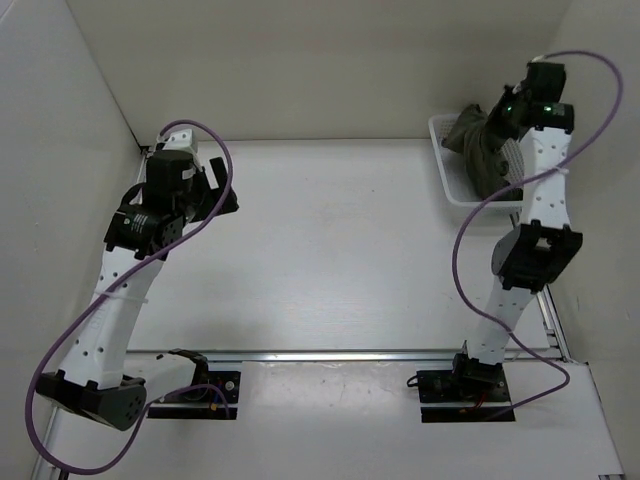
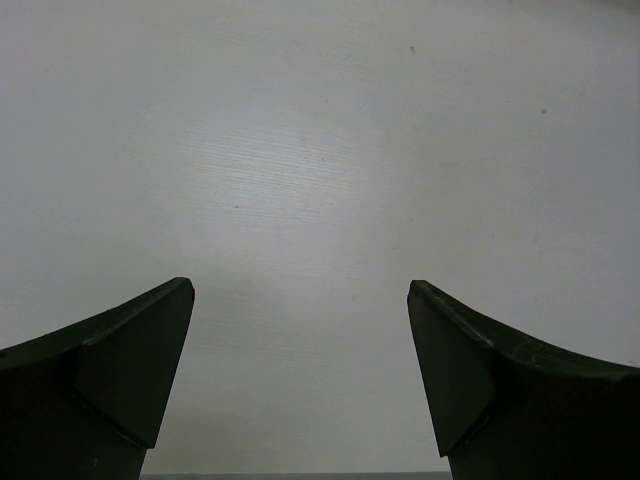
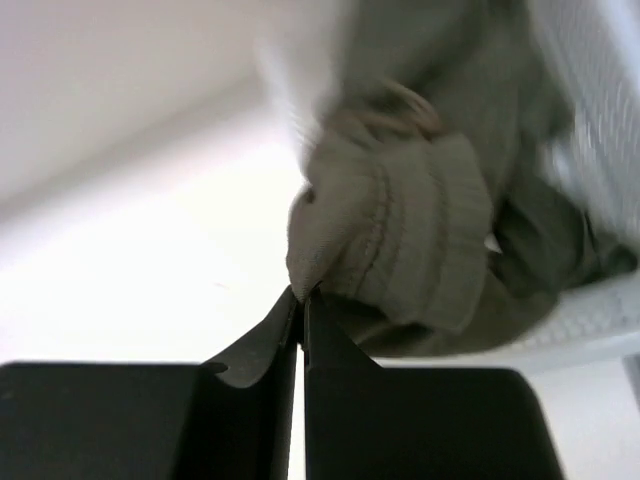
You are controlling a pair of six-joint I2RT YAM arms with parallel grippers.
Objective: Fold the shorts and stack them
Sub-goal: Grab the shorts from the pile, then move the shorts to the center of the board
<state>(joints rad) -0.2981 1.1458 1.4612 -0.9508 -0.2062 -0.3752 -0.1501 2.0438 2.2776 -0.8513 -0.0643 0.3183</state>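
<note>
Right gripper (image 3: 302, 303) is clamped on the waistband edge of the olive shorts (image 3: 400, 235) at the white basket (image 1: 443, 172); left gripper (image 2: 300, 300) hangs spread wide over the table (image 2: 320, 140).

top: high rear, down over counter (image 1: 330, 250) | left wrist: close on counter | right wrist: tight on shorts (image 3: 400, 240), also in top

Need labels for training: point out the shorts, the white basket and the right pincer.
shorts (image 1: 479, 152), top view, bunched fabric.
white basket (image 1: 446, 168), top view, left wall.
right pincer (image 3: 302, 298), right wrist view, shut tips pinching waistband.
</note>
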